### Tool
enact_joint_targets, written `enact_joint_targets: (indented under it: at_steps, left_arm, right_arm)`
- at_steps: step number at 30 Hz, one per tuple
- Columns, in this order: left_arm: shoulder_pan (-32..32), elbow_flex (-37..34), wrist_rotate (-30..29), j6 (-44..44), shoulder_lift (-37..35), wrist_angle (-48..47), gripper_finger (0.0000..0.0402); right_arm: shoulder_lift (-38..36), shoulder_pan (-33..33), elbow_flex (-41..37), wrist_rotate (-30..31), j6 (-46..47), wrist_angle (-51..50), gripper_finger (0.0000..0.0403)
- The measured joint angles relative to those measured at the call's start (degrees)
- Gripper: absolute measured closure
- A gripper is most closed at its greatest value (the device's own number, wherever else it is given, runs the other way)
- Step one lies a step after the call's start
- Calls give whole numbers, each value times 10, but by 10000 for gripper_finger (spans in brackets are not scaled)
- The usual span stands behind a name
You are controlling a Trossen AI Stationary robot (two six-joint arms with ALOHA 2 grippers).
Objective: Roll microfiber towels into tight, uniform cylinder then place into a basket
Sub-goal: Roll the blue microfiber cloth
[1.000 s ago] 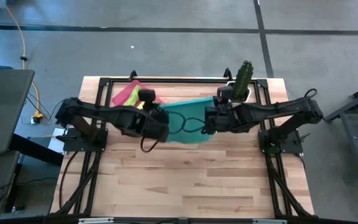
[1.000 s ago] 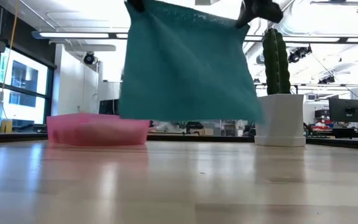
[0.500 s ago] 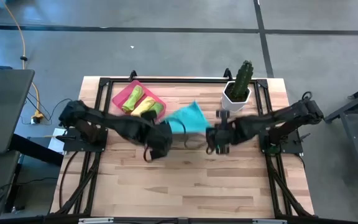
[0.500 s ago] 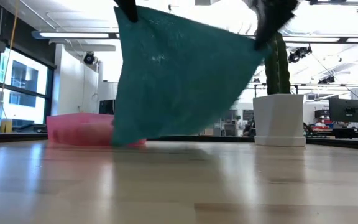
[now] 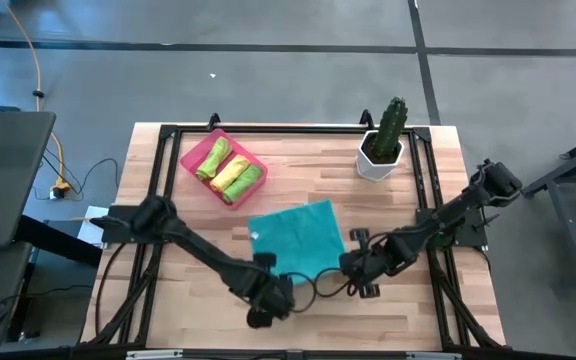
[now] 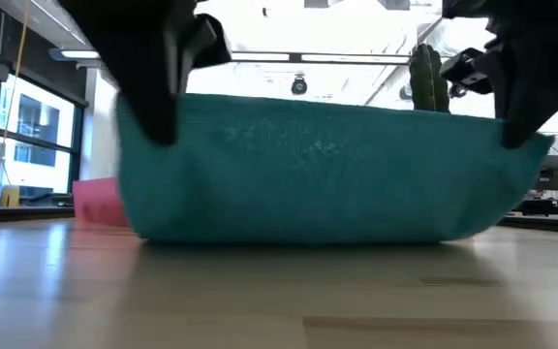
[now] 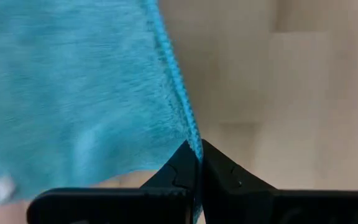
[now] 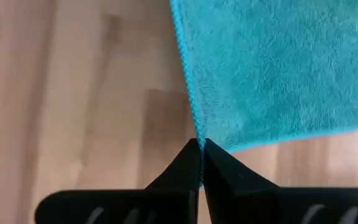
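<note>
The teal microfiber towel point(image 5: 296, 238) lies spread across the middle of the table. Its near edge is raised between my two grippers in the low view, and the towel point(image 6: 327, 174) rests on the wood along its lower fold. My left gripper point(image 5: 271, 292) is shut on the towel's near left corner and my right gripper point(image 5: 356, 268) on its near right corner. The pink basket point(image 5: 194, 152) stands at the far left with rolled yellow and green towels point(image 5: 230, 172) in it. My left gripper pinches the towel's near left corner point(image 7: 190, 134) at its hemmed edge between both fingers, coming steeply from above. The corner is lifted off the table and the cloth runs away from it down to the wood. My right gripper pinches the towel's near right corner point(image 8: 194, 127) at the hem between both fingers, slanting down from above. That corner is held clear of the table. The near edge point(image 6: 337, 105) runs nearly straight between the two grippers.
A white pot with a cactus point(image 5: 381, 140) stands at the far right, behind the towel. The basket point(image 6: 95, 202) shows low at the left behind the cloth. Bare wood lies along the near edge point(image 5: 298, 335) and to either side of the towel.
Both grippers have come down and toward the table's near edge, tipping to point steeply down, still shut on the corners. The towel, which hung in the air over the far half, has been drawn toward the near side and laid out: its far part lies flat, its near edge stays lifted.
</note>
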Motion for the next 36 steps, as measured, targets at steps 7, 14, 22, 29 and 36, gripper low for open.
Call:
enact_joint_targets:
  at_steps: [7, 14, 22, 29, 36]
  left_arm:
    - [-10, 0, 59, -19, 7, 32, 402]
    - [10, 0, -13, -25, 7, -82, 402]
    - [35, -13, -76, -24, 5, -92, 402]
    - [48, -62, -95, -35, 6, -86, 401]
    - [62, -83, -148, -39, 5, -81, 401]
  right_arm:
    - [0, -2, -16, -29, -42, 79, 402]
    - [0, -52, -22, 21, -116, 90, 402]
    - [3, -123, -22, 26, -217, 100, 402]
    - [38, -163, -23, 27, -268, 94, 402]
    - [71, -192, -23, 28, -296, 103, 402]
